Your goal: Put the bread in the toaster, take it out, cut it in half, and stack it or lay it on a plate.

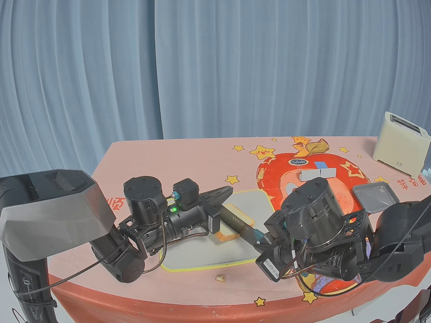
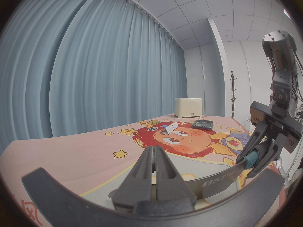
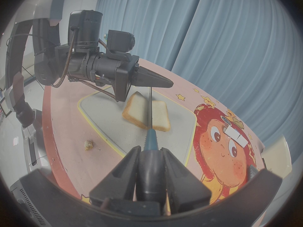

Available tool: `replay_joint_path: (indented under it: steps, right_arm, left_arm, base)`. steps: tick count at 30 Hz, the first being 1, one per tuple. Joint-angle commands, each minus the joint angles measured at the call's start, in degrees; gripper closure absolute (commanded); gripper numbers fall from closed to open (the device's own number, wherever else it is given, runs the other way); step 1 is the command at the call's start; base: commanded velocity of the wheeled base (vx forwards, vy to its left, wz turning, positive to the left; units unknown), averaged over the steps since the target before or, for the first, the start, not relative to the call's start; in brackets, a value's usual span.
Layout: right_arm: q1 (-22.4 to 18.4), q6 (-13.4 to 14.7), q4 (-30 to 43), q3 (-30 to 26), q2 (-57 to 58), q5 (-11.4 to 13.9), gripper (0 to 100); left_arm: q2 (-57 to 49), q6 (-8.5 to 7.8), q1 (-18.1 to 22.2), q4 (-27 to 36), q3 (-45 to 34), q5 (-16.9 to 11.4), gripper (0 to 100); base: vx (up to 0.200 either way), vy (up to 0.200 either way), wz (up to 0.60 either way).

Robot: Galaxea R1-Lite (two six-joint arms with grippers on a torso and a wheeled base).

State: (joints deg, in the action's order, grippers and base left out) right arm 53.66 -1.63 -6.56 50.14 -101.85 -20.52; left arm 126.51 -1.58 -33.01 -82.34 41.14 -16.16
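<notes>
**A:** Right pincer [image 3: 151,148] is clenched on the knife [image 3: 149,107] handle, edge down across the middle of the bread [image 3: 159,114].

**B:** And the left pincer [image 3: 164,82]?

**A:** Shut tight, nothing in it. Tips sit just over the far side of the slice, right by the blade. Can't tell if it's actually pressing.

**B:** Where's the bread exactly?

**A:** Flat on the cutting board [image 3: 104,111], approx. centre, at the front of the desk [image 1: 179,158]. Can't see how deep the blade is; cut's not done, imo.

**B:** So how to do it well?

**A:** Saw back & forth w/ light downward force, don't squash, as a soft slice prob. tears. Keep the blade square to the crust so the halves match. Left should pin the slice near the blade w/o getting under it.

**B:** Then?

**A:** Halves go to the tray [image 1: 375,197] by the toaster [image 1: 401,143], well apart from the board.
</notes>
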Motion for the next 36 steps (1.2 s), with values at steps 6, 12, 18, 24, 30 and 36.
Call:
replay_joint_path:
  steps: [6, 12, 18, 24, 30, 36]
  right_arm:
    - [0.0, 0.0, 0.0, 0.0, -0.1, 0.0, 100]
    - [0.0, 0.0, -0.1, 0.0, 0.0, 0.0, 100]
    - [-0.3, 0.0, -0.4, 0.0, 0.0, 0.0, 100]
    - [-0.3, 0.0, -0.3, 0.0, 0.0, 0.0, 100]
    - [-0.3, 0.0, -0.3, 0.0, 0.0, 0.0, 100]
    - [-0.3, 0.0, -0.2, -0.2, 0.0, 0.0, 100]
  left_arm:
    - [1.1, -0.17, 0.1, 0.9, -0.5, -0.1, 100]
    - [0.6, -0.09, 0.1, 0.6, -0.2, -0.2, 100]
    - [-5.8, 0.27, 0.3, 0.9, -0.4, -0.4, 100]
    - [-5.7, 0.27, 2.3, 0.9, 0.3, -0.4, 100]
    - [-3.6, 0.27, 3.1, 1.5, 1.0, -0.5, 100]
    - [-0.9, 0.18, 3.0, 1.9, 1.0, -0.6, 100]
  base:
    - [0.000, 0.000, 0.00]
    - [0.000, 0.000, 0.00]
    - [0.000, 0.000, 0.00]
    - [0.000, 0.000, 0.00]
    - [0.000, 0.000, 0.00]
    - [0.000, 0.000, 0.00]
